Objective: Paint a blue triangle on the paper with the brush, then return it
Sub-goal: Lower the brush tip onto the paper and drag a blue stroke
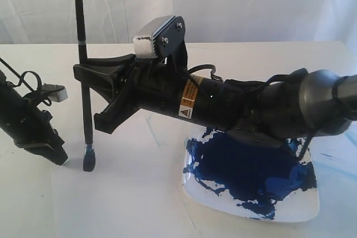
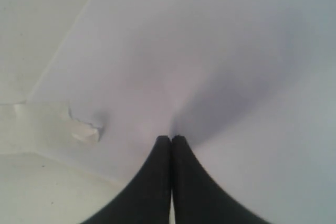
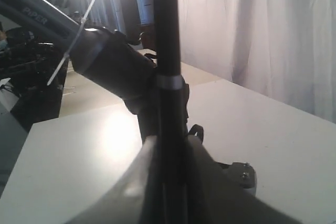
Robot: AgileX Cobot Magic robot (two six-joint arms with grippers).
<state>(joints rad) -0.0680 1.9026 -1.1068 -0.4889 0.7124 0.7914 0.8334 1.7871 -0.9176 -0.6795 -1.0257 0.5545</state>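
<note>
Well, the right gripper (image 1: pixel 88 96) reaches across the middle of the table (image 1: pixel 139 210) and is clenched on the brush (image 1: pixel 85 82). The brush stands almost upright with its blue-stained tip pointing down, on the left side of the table. Whether the bristles touch the surface I cannot tell. The long black right arm (image 1: pixel 234 101) stretches over the far edge of the plate (image 1: pixel 301 209) and hides that edge. A wide dark blue paint pool (image 1: pixel 251 174) with white gaps covers most of the plate. Some pale blue streaks (image 1: pixel 334 160) mark the surface just right of it.

At the near left the left arm (image 1: pixel 28 121) slants down, well apart from the brush. The left gripper (image 2: pixel 171 141) has its fingertips pressed together with nothing between them, low over the paper (image 2: pixel 220 51). Near the paper's edge there is a small rough patch (image 2: pixel 84 129), either torn or taped, I cannot tell which.

The tabletop is off-white and the sheet a shade brighter. A white curtain (image 1: pixel 251 4) hangs along the far side.
</note>
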